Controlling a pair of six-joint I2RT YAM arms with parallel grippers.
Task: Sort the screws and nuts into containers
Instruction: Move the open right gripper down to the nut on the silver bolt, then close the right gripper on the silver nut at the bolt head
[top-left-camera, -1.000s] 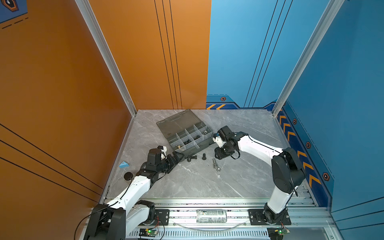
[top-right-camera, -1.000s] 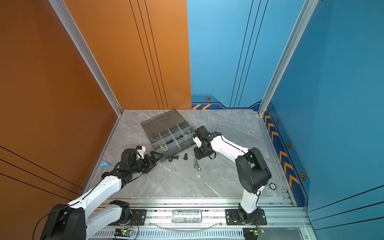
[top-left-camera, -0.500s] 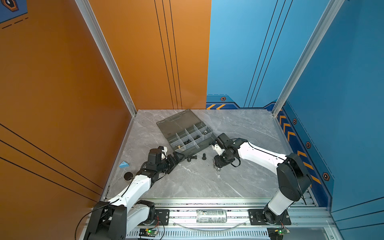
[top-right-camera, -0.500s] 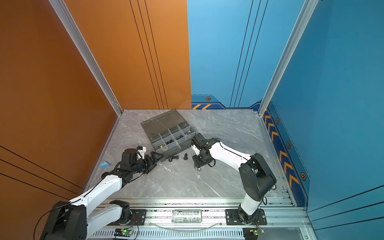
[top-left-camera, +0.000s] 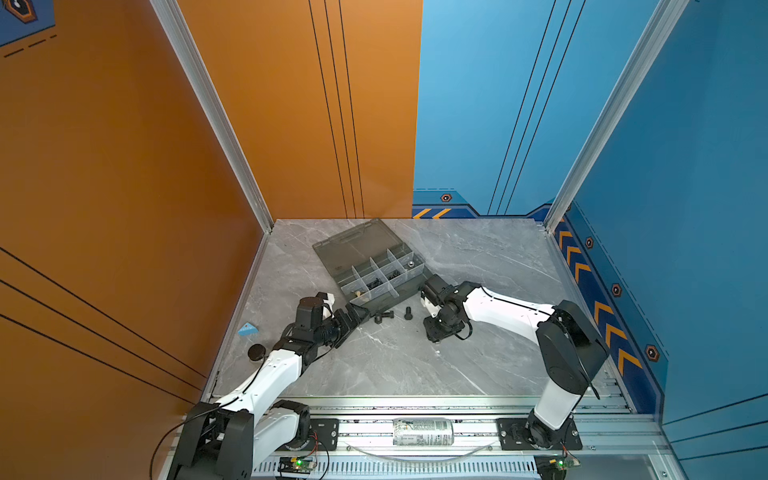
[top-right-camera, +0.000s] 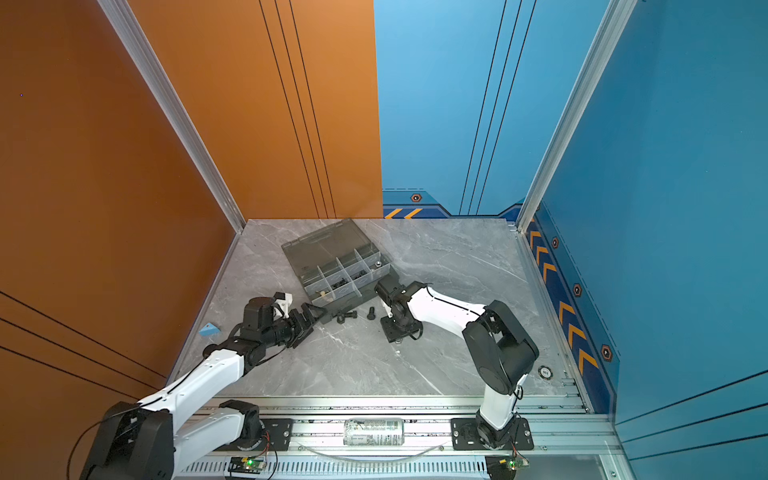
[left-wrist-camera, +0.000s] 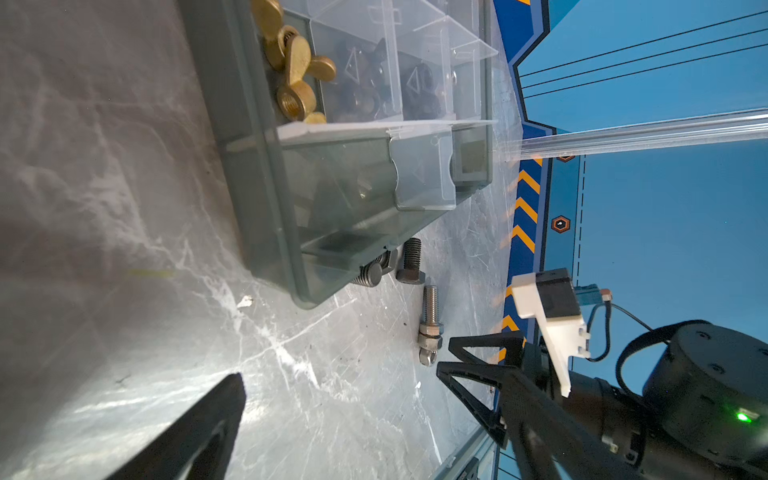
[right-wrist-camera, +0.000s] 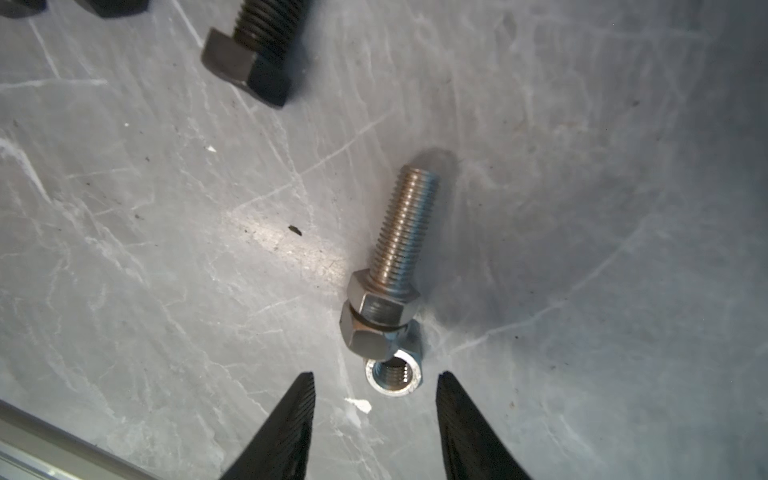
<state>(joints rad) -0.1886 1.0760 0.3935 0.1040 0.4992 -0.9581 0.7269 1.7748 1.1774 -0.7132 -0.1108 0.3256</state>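
Observation:
The smoky-grey organizer box (top-left-camera: 365, 253) (top-right-camera: 328, 249) lies open, and its containers (left-wrist-camera: 419, 45) hold brass wing nuts (left-wrist-camera: 295, 70), black pieces and a silver nut (top-left-camera: 409, 263). Three black screws (top-left-camera: 383, 318) (top-left-camera: 408, 312) lie before it on the table. A long silver screw (right-wrist-camera: 405, 232) (left-wrist-camera: 431, 307) with a nut threaded on lies flat. A loose silver nut (right-wrist-camera: 394, 377) touches its head. My right gripper (right-wrist-camera: 375, 380) (top-left-camera: 434, 332) is open, pointing down, with its fingers on either side of that loose nut. My left gripper (top-left-camera: 358, 314) (top-right-camera: 312, 314) hangs open and empty by the box's near corner.
A blue wedge (top-left-camera: 248, 329) and a round black cap (top-left-camera: 256, 352) lie near the left wall. A can (top-left-camera: 423, 432) rests on the front rail. A small round disc (top-right-camera: 545, 372) sits at the front right. The walls stand close on three sides.
My right gripper has moved from beside the box toward the front and come down over the silver screw and loose nut. The left arm has stayed put.

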